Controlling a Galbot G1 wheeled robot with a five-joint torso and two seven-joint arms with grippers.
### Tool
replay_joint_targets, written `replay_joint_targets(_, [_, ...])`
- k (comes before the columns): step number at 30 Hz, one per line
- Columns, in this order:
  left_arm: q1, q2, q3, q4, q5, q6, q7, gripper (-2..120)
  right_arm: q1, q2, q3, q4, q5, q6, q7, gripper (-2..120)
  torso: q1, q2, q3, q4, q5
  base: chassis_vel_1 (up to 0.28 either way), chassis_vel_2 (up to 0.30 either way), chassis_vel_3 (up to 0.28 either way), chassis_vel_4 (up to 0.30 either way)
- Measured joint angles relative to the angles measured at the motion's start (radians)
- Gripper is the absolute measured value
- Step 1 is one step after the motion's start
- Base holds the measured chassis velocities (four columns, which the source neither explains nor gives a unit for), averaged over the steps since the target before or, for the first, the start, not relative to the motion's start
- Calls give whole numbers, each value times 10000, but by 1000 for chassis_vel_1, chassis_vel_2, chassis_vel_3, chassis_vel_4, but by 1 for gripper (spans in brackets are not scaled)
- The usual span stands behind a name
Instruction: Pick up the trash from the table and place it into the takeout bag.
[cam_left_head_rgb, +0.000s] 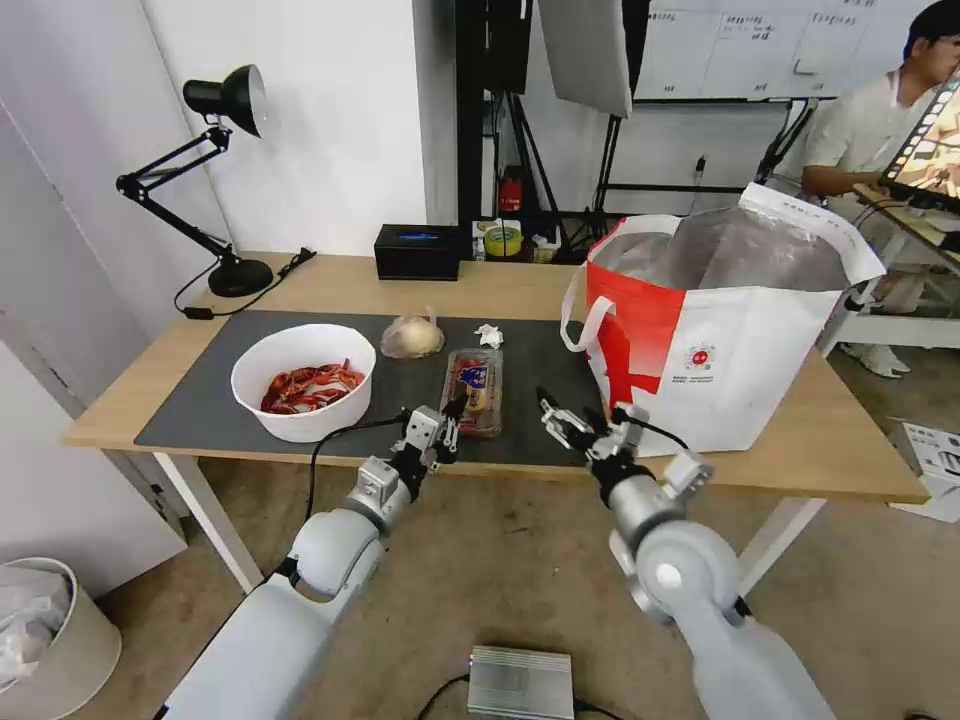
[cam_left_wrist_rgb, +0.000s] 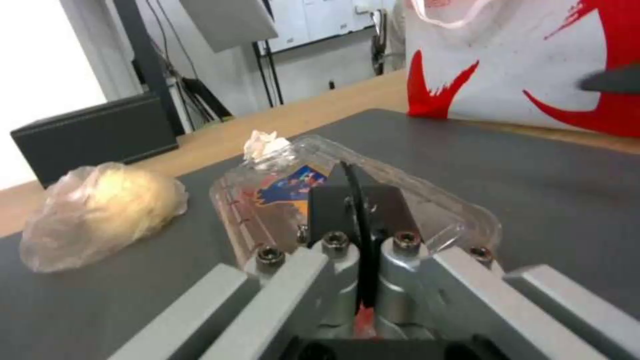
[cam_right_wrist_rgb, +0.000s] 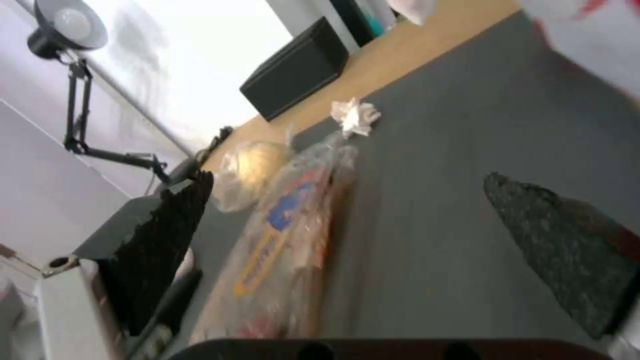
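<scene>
On the table (cam_left_head_rgb: 330, 280), a dark mat (cam_left_head_rgb: 195, 400) carries the trash: a white bowl of red crayfish shells (cam_left_head_rgb: 303, 381), a knotted clear bag (cam_left_head_rgb: 411, 337) (cam_left_wrist_rgb: 100, 212), a crumpled tissue (cam_left_head_rgb: 489, 335) (cam_right_wrist_rgb: 355, 116) and a clear clamshell tray (cam_left_head_rgb: 474, 390) (cam_left_wrist_rgb: 280, 190) (cam_right_wrist_rgb: 287, 235). The takeout bag (cam_left_head_rgb: 720, 330) stands open at the right. My left gripper (cam_left_head_rgb: 450, 412) (cam_left_wrist_rgb: 353, 190) is shut, its tips at the tray's near end. Right of the tray, my right gripper (cam_left_head_rgb: 565, 418) (cam_right_wrist_rgb: 363, 240) hangs open just above the mat.
A black box (cam_left_head_rgb: 417, 250) and a desk lamp (cam_left_head_rgb: 225, 180) stand along the back edge. A roll of tape (cam_left_head_rgb: 502, 240) lies behind the table. A grey bin (cam_left_head_rgb: 50, 640) and a silver box (cam_left_head_rgb: 520, 682) are on the floor by my base.
</scene>
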Motion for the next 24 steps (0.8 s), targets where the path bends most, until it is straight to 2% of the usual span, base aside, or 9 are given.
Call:
replay_joint_targets(12, [135,-238,-212,249,474,-9,107,0,1213,917,-578,-1468,139,-36,73,100,0,0,0,1,0,0,0,0,0])
replay_joint_targets(24, [149,-235,-133,320,623,-33,198,0,1660,1658,-900,-2306,42,-122,177,100,-1,1,0,1,1,0,0,0,0])
